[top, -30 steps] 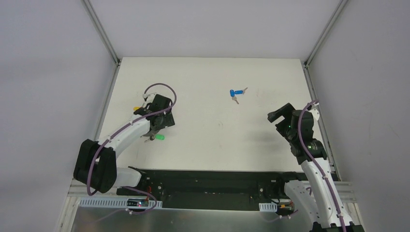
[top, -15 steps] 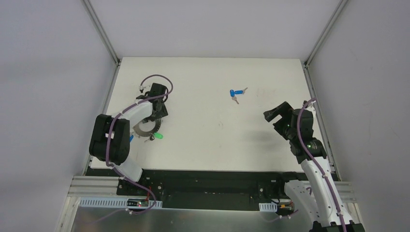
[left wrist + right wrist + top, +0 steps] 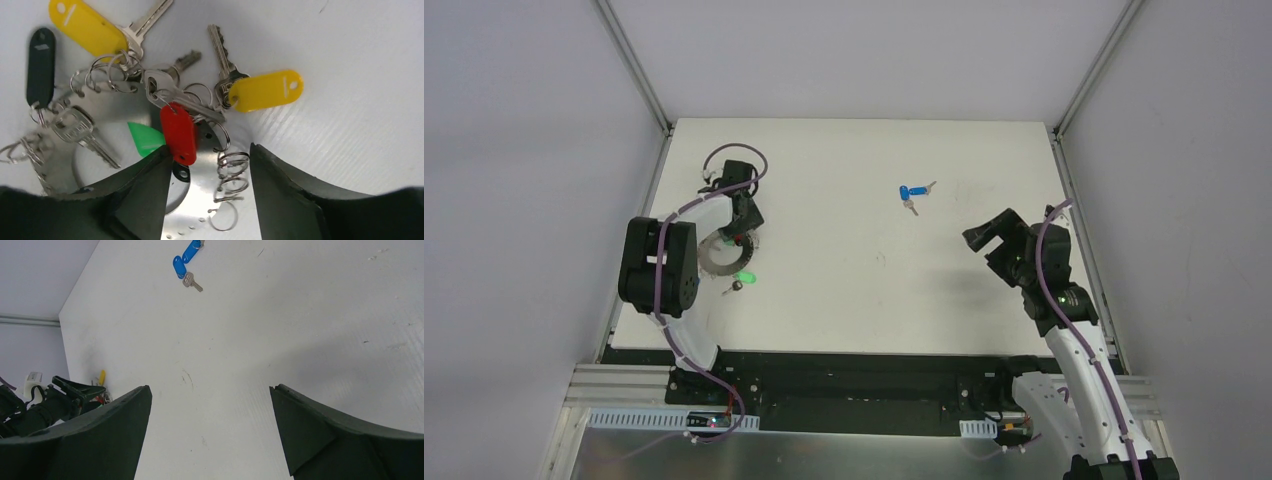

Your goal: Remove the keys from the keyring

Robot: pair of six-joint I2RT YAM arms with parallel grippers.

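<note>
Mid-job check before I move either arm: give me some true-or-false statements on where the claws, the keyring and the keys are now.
1. The left claw is open over the keyring. True.
2. The right claw grips something. False: it is open and empty, over bare table.
3. A red tag is in the bunch at the keyring. True.
4. That bunch has just one yellow tag. False: there are two yellow tags.
5. The blue keys touch the keyring. False: they lie well apart from it, farther back and nearer the middle of the table.
</note>
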